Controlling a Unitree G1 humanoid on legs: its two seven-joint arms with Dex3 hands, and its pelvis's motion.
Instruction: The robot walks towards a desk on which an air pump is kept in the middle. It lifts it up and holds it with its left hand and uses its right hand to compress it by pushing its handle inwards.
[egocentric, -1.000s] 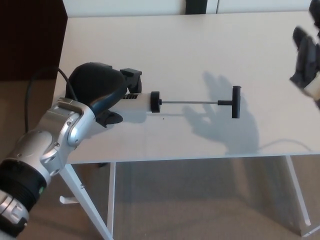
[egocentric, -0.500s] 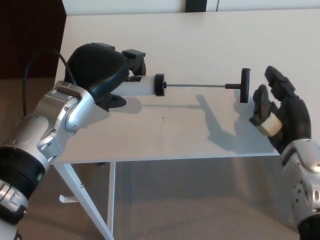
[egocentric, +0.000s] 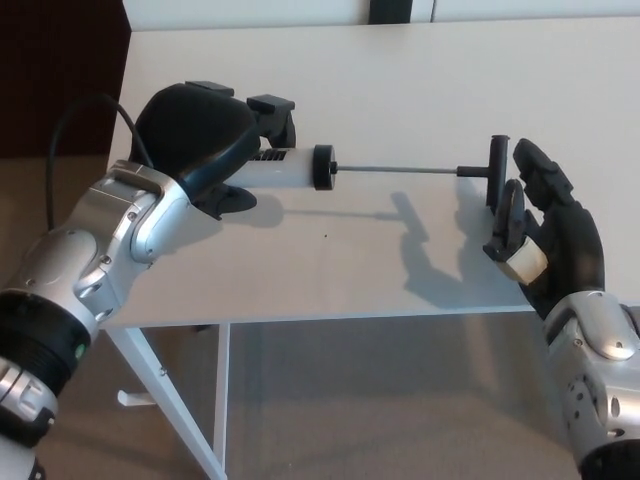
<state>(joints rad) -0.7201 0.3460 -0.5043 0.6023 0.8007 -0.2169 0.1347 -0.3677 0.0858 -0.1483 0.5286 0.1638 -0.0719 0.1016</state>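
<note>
The left hand (egocentric: 205, 140) is gripping the white barrel of the pump (egocentric: 300, 168), holding it level above the white desk (egocentric: 400, 70), with its shadow falling on the top beneath. The rod is sticking out far to the right, ending in the black handle (egocentric: 497, 172). The right hand (egocentric: 545, 235) is hanging just beside that handle, fingers spread and holding nothing; whether it is touching the handle cannot be told.

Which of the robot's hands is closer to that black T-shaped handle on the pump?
Right. The right hand is open just beside the handle; the left hand grips the pump's barrel at the rod's far end.
</note>
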